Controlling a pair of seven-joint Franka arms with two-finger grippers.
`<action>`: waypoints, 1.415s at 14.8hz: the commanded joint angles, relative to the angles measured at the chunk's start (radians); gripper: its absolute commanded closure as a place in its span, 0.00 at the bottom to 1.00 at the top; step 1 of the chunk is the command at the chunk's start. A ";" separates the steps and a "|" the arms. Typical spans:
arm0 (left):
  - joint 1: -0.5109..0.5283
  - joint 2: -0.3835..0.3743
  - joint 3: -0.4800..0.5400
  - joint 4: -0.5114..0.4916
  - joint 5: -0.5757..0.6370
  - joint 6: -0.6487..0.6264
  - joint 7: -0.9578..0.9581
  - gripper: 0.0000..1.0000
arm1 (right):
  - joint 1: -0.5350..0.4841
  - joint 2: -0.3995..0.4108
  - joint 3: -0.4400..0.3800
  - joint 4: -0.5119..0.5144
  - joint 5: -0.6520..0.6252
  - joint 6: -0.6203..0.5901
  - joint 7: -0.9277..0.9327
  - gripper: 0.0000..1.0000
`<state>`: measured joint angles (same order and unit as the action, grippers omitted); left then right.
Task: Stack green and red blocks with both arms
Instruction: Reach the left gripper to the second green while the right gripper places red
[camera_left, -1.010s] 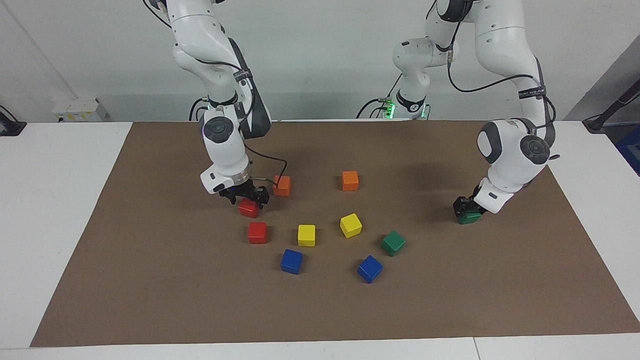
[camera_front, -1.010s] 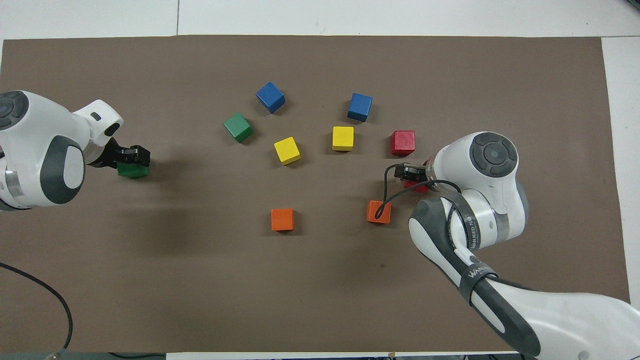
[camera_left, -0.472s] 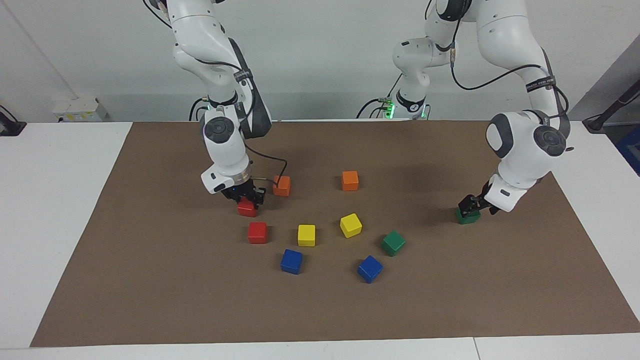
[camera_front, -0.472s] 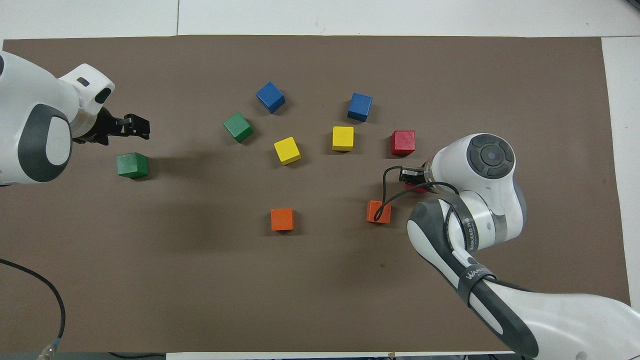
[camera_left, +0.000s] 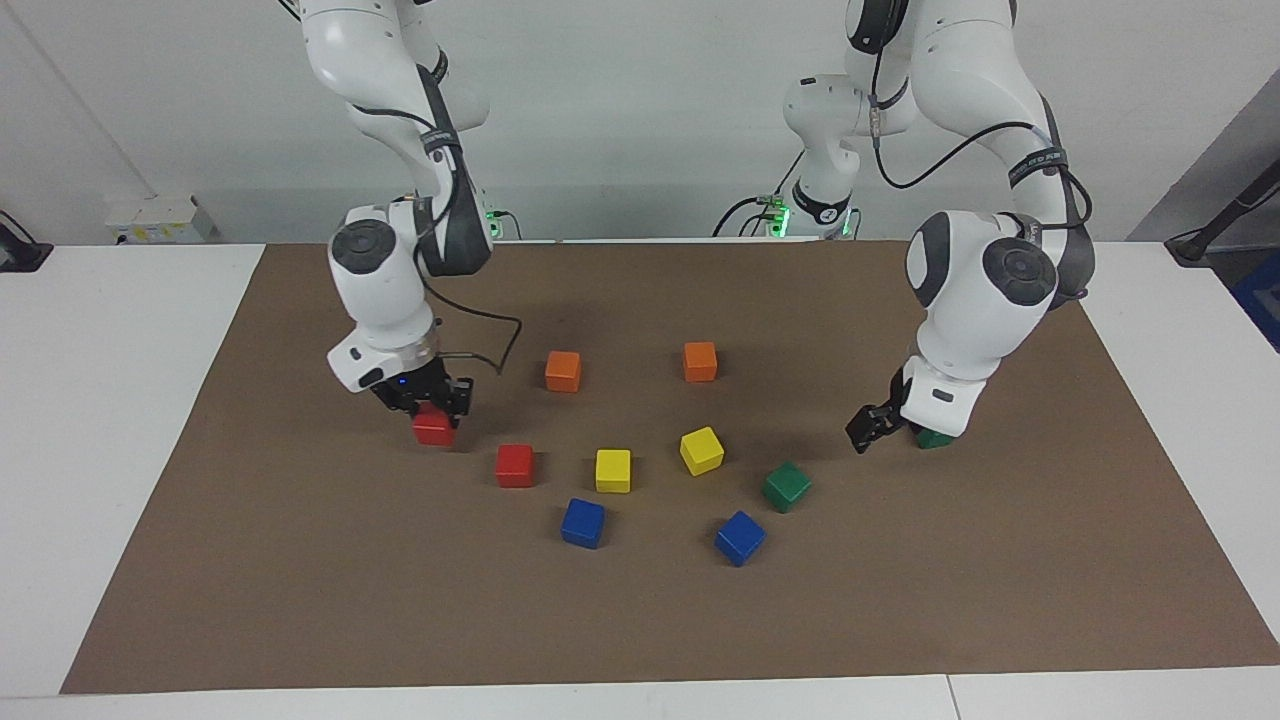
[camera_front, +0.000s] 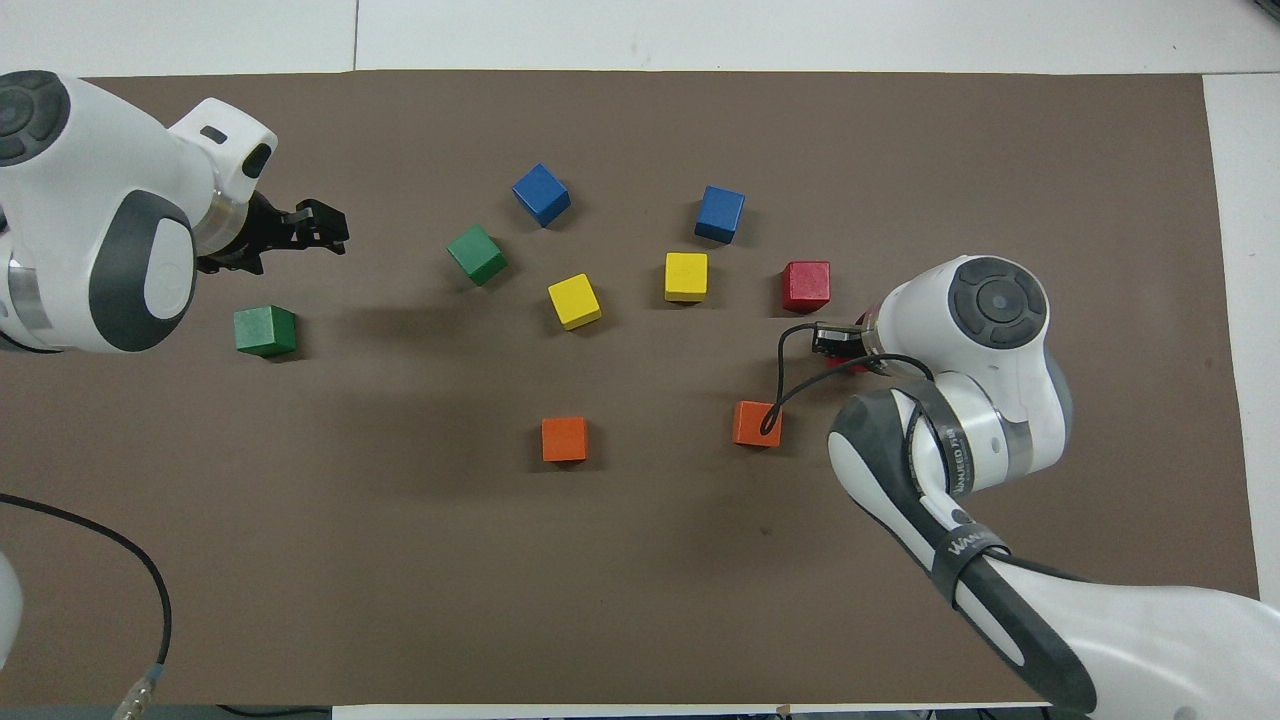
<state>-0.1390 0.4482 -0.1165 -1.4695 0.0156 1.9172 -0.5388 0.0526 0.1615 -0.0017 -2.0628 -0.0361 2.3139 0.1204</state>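
Red cube (camera_left: 433, 427) hangs clamped in the right gripper (camera_left: 428, 400), lifted over the brown mat (camera_left: 300, 560) beside a second red cube (camera_left: 515, 466) – square-on. Left gripper (camera_left: 872, 425), fingers apart and empty, hovers by one green cube (camera_front: 265, 331) – the other green cube (camera_left: 787, 486) sits turned near the blue cubes (camera_left: 583, 522)

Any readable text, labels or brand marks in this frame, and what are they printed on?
"WANJEED": partly readable on the black strap around the right white robot arm.
Lettering on a second black band higher on that arm: too small to read.
Coloured cubes and brown table mat: no markings.
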 joint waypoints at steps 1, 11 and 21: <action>-0.089 0.156 0.041 0.190 0.029 -0.058 -0.172 0.00 | -0.106 -0.016 0.012 0.004 -0.015 -0.018 -0.216 1.00; -0.172 0.127 0.063 0.005 0.058 0.163 -0.346 0.00 | -0.120 0.004 0.014 -0.075 0.004 0.015 -0.142 1.00; -0.197 0.070 0.063 -0.169 0.058 0.279 -0.371 0.00 | -0.117 0.020 0.014 -0.129 0.004 0.093 -0.145 1.00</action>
<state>-0.3216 0.5701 -0.0714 -1.5519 0.0570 2.1487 -0.8857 -0.0630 0.1922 0.0080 -2.1664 -0.0355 2.3756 -0.0284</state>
